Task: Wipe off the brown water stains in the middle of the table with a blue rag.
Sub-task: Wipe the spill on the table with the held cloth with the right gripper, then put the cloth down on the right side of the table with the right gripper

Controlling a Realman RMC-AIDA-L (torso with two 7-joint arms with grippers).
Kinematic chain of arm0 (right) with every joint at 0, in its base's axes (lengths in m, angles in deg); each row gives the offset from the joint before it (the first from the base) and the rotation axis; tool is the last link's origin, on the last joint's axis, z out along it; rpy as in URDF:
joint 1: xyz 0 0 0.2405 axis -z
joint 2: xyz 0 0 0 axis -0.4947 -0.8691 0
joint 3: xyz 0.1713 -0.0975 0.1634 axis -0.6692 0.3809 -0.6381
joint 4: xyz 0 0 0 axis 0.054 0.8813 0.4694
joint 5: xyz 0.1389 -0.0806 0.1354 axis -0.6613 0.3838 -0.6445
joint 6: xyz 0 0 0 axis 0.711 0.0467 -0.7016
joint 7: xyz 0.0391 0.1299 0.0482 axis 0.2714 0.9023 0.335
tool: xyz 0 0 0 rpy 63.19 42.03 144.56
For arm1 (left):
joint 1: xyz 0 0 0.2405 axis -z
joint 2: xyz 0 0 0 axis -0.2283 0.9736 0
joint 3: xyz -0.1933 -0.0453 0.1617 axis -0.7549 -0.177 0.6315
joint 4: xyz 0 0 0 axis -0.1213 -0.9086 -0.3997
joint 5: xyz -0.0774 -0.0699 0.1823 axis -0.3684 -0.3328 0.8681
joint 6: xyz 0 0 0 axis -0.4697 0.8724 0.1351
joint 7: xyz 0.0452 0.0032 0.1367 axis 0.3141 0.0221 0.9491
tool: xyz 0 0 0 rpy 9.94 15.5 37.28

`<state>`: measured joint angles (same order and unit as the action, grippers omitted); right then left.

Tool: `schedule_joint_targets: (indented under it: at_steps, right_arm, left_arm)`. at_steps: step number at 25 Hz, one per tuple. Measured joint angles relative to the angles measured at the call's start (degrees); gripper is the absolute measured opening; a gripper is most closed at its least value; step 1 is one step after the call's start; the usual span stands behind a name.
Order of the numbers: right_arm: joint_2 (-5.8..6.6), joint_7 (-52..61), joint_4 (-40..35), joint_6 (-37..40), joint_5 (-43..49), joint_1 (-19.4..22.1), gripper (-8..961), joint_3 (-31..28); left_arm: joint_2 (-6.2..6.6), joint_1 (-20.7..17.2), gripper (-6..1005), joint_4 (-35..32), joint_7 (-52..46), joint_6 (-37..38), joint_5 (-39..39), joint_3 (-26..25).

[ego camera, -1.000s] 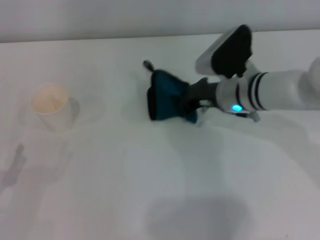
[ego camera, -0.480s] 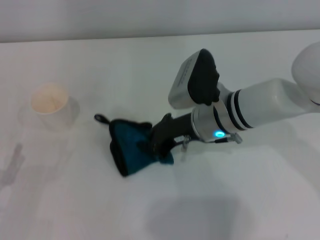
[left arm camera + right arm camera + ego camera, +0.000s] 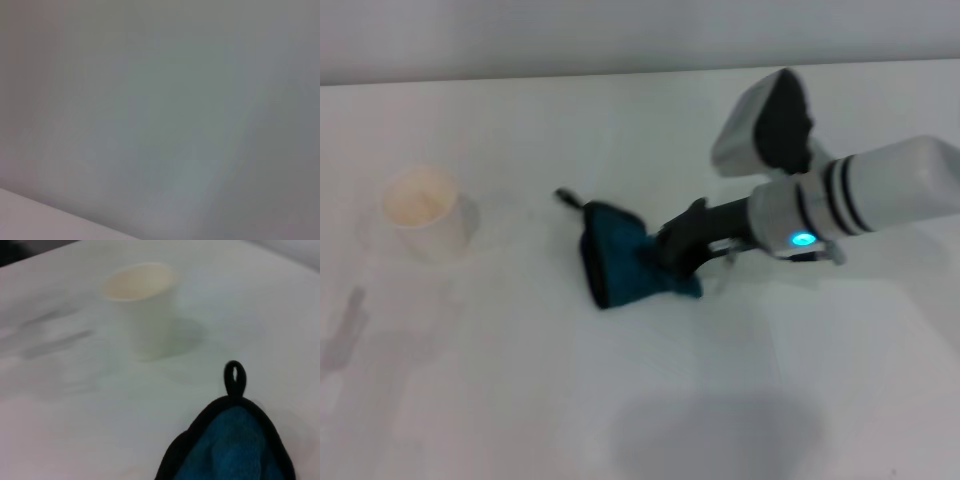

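Observation:
The blue rag [image 3: 620, 265] lies bunched on the white table [image 3: 520, 400] near the middle, its black loop [image 3: 567, 198] pointing to the far left. My right gripper [image 3: 665, 255] reaches in from the right and is shut on the rag's right edge, pressing it to the tabletop. The right wrist view shows the rag [image 3: 235, 450] close up with its loop [image 3: 234, 377] sticking out ahead. The brown water stains do not show in any view. My left gripper is out of view; its wrist view shows only a plain pale surface.
A white paper cup [image 3: 420, 210] with a tan inside stands upright at the left of the table, beyond the rag's loop in the right wrist view [image 3: 145, 305]. The table's far edge runs along the back.
The right gripper swept the rag from the back middle toward the front left, then back to the right and slightly away to where it lies now. The cup stayed put.

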<state>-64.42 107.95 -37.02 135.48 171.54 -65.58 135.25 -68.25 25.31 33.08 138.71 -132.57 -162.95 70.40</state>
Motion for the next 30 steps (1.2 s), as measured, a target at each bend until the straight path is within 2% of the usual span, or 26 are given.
schedule_joint_targets:
  at_steps: [5,11,16,21,30]
  right_arm:
    - [0.44,0.0,0.0,0.3,5.2,2.4,200,-8.8]
    - [1.9,0.2,0.0,0.3,5.7,5.2,204,-15.4]
    - [2.25,0.8,0.0,0.5,5.8,7.9,207,-20.5]
    - [2.52,2.4,-0.6,1.9,5.8,9.6,210,-21.6]
    - [2.63,2.5,-0.3,3.4,6.4,9.9,216,-21.7]
  left_arm:
    - [0.0,-0.1,888,0.0,0.0,0.0,0.0,0.0]
    - [0.0,0.1,888,0.0,0.0,-0.1,0.0,0.0]
    - [0.06,-0.1,888,-0.6,0.0,-0.1,0.1,0.2]
    - [0.08,-0.2,887,-0.7,0.0,-0.1,0.1,0.2]
    - [0.09,-0.2,887,-1.2,0.0,-0.1,0.2,0.4]
